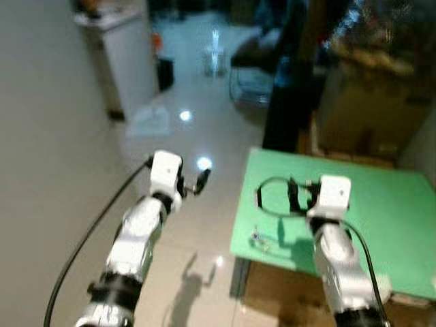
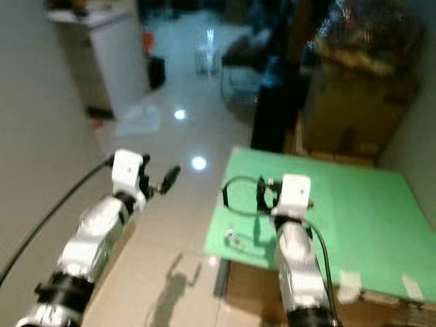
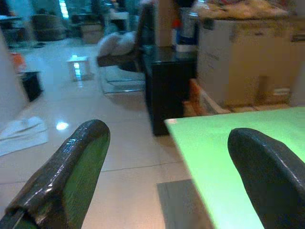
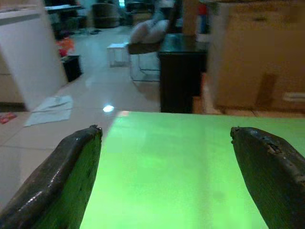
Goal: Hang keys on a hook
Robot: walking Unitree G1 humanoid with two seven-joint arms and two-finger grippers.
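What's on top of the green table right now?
Keys lie near the green table front-left corner. The right gripper hovers above it, jaws open. Its arm hides part of the surface.

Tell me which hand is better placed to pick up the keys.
Right. The right hand is open above the green table, with the small silvery bunch of keys lying near the table's front left corner, just beside that arm. The left hand, also open, is over the glossy floor.

Keys (image 1: 259,239) small, blurred; green table (image 1: 395,204) cut off at edge.
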